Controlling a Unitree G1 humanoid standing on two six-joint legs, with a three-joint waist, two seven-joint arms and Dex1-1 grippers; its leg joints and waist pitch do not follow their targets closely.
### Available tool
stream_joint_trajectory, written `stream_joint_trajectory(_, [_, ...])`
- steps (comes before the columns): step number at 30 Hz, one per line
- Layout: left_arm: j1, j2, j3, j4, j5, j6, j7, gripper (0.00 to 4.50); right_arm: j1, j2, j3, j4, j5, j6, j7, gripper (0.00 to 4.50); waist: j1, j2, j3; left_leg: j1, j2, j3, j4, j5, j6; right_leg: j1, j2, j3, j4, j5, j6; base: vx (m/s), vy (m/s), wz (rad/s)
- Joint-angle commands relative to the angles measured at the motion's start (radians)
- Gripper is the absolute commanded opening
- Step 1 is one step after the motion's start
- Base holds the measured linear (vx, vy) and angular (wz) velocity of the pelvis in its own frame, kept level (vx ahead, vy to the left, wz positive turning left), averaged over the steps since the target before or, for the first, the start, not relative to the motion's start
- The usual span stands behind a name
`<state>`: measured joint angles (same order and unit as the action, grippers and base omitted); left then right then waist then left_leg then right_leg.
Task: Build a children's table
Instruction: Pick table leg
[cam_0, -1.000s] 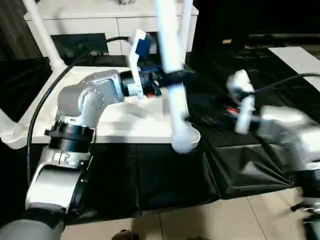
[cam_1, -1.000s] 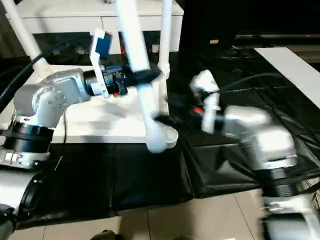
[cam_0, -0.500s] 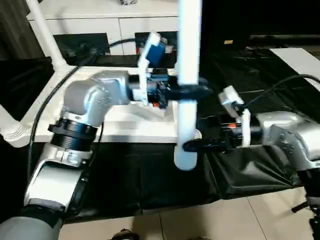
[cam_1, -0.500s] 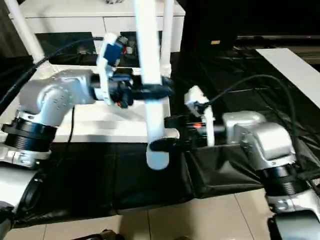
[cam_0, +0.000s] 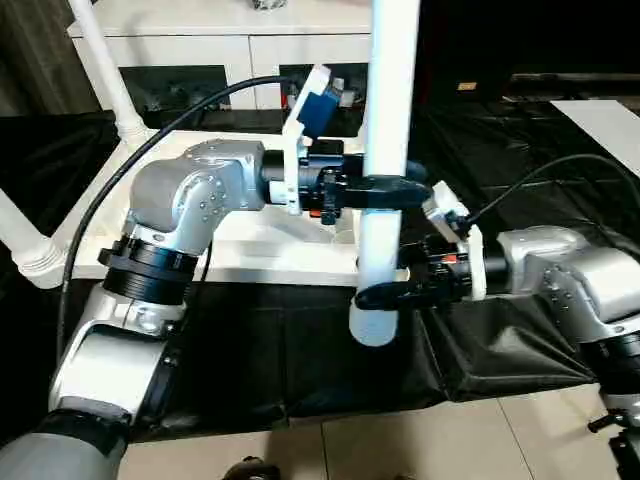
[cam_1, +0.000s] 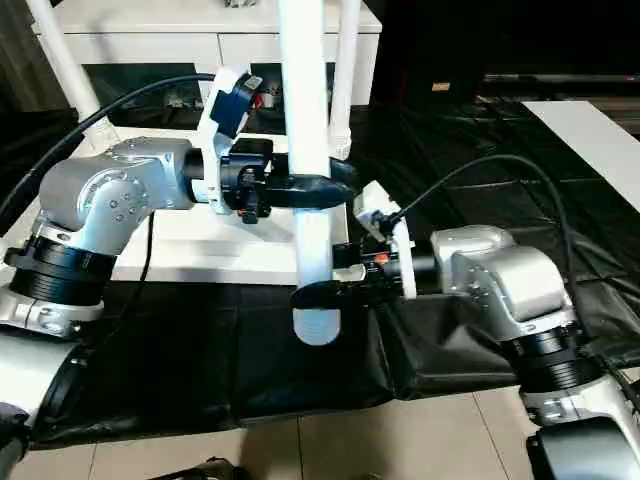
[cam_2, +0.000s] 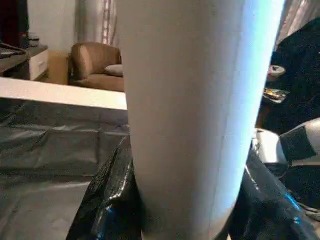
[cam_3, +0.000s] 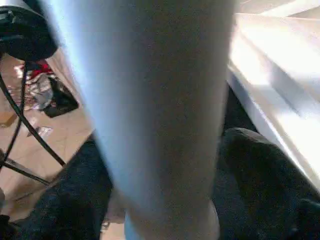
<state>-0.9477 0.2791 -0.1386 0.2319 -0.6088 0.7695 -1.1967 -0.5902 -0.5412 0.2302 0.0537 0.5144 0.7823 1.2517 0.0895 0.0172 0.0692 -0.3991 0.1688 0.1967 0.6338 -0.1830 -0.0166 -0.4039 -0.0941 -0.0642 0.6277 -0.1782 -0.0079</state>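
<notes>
Left pincer (cam_0: 400, 190) — upright white tube leg (cam_0: 388, 120), smooth

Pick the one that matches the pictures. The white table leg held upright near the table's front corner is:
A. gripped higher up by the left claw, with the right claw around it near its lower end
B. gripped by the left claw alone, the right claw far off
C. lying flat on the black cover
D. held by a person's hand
A: the left claw clasps the leg partway up, and the right claw has its fingers around it just above the lower end.

Smooth white plastic leg (cam_0: 385, 150)
</notes>
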Motion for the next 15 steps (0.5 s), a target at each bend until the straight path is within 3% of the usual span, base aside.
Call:
stream_joint_trajectory(1, [-0.003,0.002,-0.015,-0.028,-0.004,0.006,-0.006,1.81,-0.015,-0.001,0.009,-0.005,0.001,0.006,0.003,3.02,0.001,-0.020,-0.082,0.027,0.059,-0.026,-0.078,-0.142,0.017,0.048,-0.064,0.045,-0.069,-0.211,-0.244,0.000,0.000,0.00])
stream_joint_trajectory(7, [-0.002,0.003,-0.023,-0.034,0.001,0.010,-0.015,1.81,-0.012,-0.001,0.012,-0.007,0.000,0.007,0.007,2.65,0.001,-0.016,-0.081,0.029,0.059,-0.027,-0.079,-0.154,0.010,0.047,-0.063,0.045,-0.070,-0.224,-0.238,0.000,0.000,0.00])
stream_joint_trajectory(15, [0.007,0.026,-0.042,-0.045,0.010,0.007,-0.043,1.81,-0.004,-0.020,0.019,-0.015,-0.021,-0.026,0.010,2.10,0.000,-0.017,-0.082,0.029,0.059,-0.026,-0.079,-0.153,0.008,0.048,-0.063,0.045,-0.069,-0.212,-0.240,0.000,0.000,0.00])
